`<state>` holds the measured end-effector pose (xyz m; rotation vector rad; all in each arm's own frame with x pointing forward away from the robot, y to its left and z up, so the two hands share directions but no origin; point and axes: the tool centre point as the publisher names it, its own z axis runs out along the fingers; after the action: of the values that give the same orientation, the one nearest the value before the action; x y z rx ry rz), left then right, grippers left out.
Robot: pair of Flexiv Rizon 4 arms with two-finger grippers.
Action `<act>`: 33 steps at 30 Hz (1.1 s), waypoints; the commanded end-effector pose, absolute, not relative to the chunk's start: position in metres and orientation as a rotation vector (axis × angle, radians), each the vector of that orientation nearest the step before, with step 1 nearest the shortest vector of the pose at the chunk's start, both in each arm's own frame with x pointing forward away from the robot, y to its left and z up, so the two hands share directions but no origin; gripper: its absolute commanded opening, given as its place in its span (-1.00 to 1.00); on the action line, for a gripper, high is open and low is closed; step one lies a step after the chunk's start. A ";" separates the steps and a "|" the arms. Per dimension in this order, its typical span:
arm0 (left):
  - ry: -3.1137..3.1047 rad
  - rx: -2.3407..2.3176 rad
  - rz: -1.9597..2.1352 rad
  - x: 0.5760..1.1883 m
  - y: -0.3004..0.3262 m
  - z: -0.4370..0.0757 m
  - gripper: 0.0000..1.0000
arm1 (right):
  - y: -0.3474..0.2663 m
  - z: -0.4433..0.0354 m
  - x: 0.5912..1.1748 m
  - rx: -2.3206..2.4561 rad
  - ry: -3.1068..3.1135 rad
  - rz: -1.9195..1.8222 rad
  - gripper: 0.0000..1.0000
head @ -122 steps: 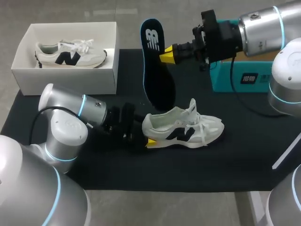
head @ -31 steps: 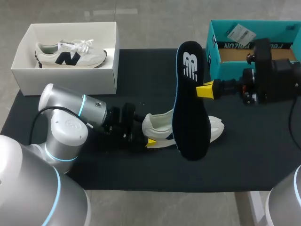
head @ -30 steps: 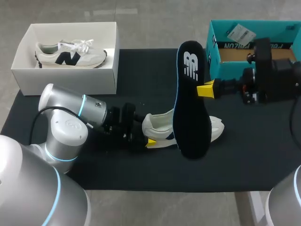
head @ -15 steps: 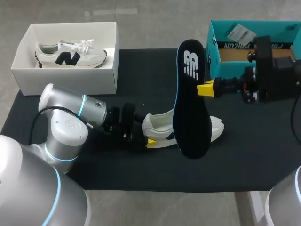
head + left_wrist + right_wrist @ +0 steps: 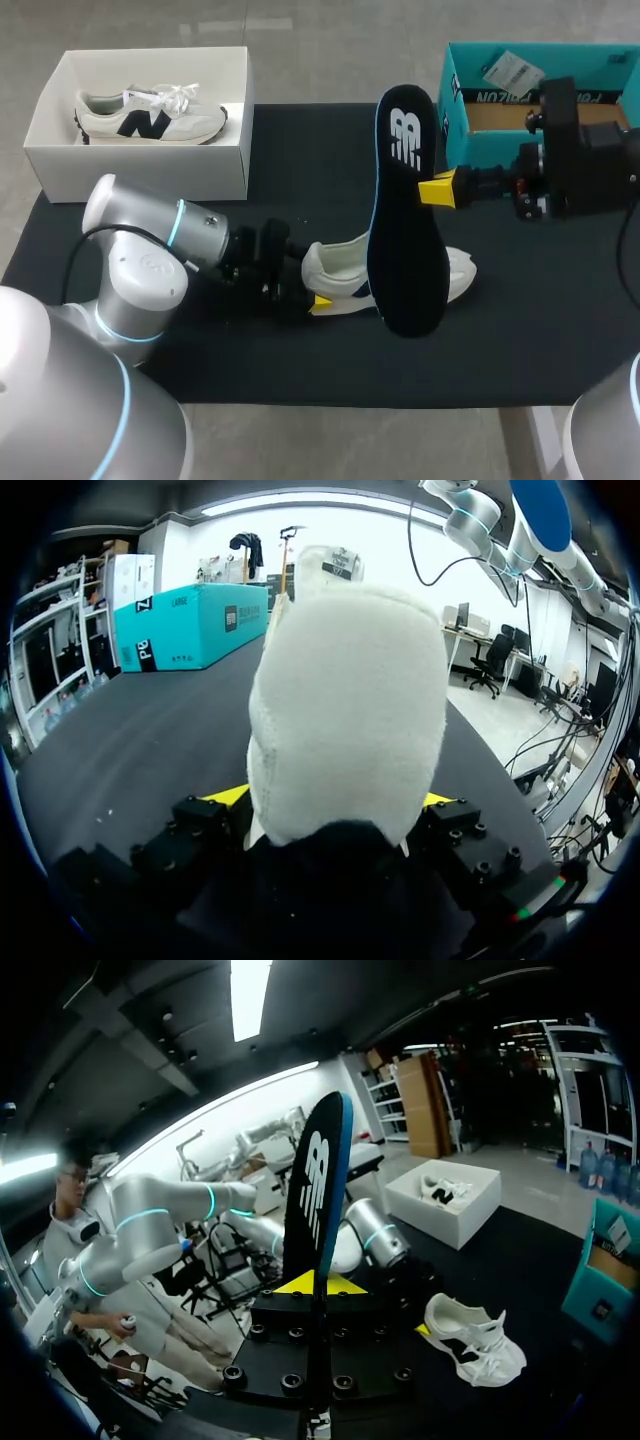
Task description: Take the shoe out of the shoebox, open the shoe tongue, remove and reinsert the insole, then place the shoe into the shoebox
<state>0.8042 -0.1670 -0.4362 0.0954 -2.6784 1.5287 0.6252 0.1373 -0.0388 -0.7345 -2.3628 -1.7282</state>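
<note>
Left arm: enters from the left and lies low over the black mat. The left gripper is closed onto the heel of the white sneaker. In the left wrist view the padded heel collar of the sneaker fills the space between the two yellow tips of the gripper, with one tip pressed to each side.

Sneaker: it rests on its sole on the mat, heel toward the left arm and toe toward the right side of the table. Its middle is hidden in the head view by the insole. The right wrist view shows the sneaker on the mat below and ahead of the right gripper.

Right arm: enters from the right, held above the table. The right gripper pinches the dark insole at its edge, the fingers narrowly spaced. The insole hangs in the air over the sneaker, logo end up. In the right wrist view the insole stands edge-on between the yellow tips of the gripper.

White shoebox: open, at the far left corner of the mat. A second sneaker lies inside along its far wall.

Teal box: open, at the far right, behind the right gripper.
</note>
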 end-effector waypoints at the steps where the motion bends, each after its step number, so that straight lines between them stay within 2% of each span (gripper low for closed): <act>1: -2.694 0.092 1.499 0.800 -0.160 -0.435 0.88 | 0.139 -0.040 0.626 -0.735 -2.362 -1.728 -1.00; 2: -2.689 0.086 1.502 0.799 -0.159 -0.434 1.00 | 0.139 -0.040 0.626 -0.735 -2.362 -1.728 -1.00; 13: -2.788 0.033 1.422 0.799 -0.154 -0.418 1.00 | 0.139 -0.040 0.626 -0.735 -2.362 -1.728 -1.00; 23: -3.068 0.037 1.037 0.795 -0.149 -0.379 1.00 | 0.139 -0.040 0.626 -0.735 -2.362 -1.728 -1.00; 33: -3.104 0.117 0.820 0.804 -0.140 -0.370 1.00 | 0.139 -0.040 0.626 -0.735 -2.362 -1.728 -1.00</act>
<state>0.7975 -0.1430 -0.3773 0.1027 -3.0561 1.0232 0.6248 0.1365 -0.0390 -0.7330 -2.3616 -1.7302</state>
